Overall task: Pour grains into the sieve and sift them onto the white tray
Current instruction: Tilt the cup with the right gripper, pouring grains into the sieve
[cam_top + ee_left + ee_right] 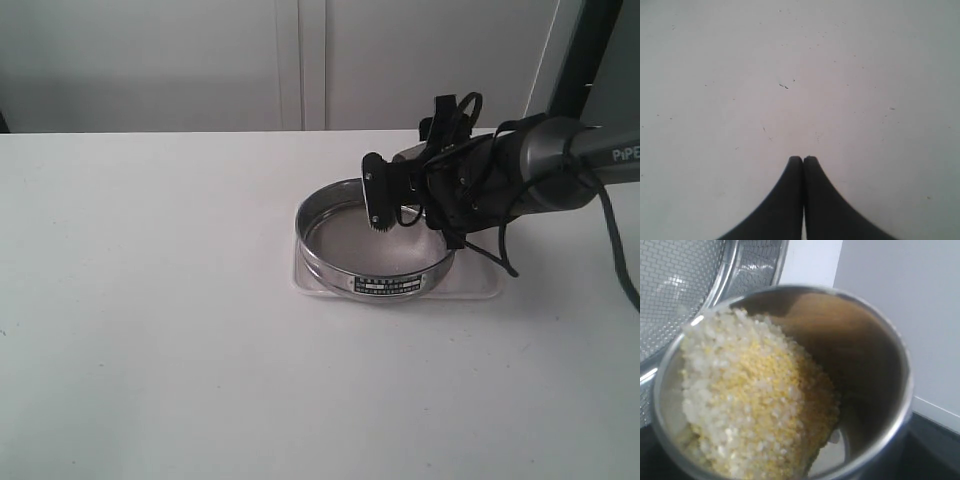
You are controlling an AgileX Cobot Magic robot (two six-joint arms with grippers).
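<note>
The wide round steel sieve (325, 258) with fine mesh sits inside the flat white plastic tray (480, 285), toward 3 o'clock from the middle of the white table (150, 300). Over the sieve's rim at about 2 o'clock, the right gripper (410, 210) is clamped on a small round steel cup (875, 355). The cup is tipped, with the yellow and whitish grains (755, 400) heaped against its lower side. The left gripper (803, 161) hangs over bare table, its jaws pressed together.

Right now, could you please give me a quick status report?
Left end effector shut over table. Right end effector holds steel cup tilted over sieve on white tray. Grains in cup, mesh bare. Path clear.
</note>
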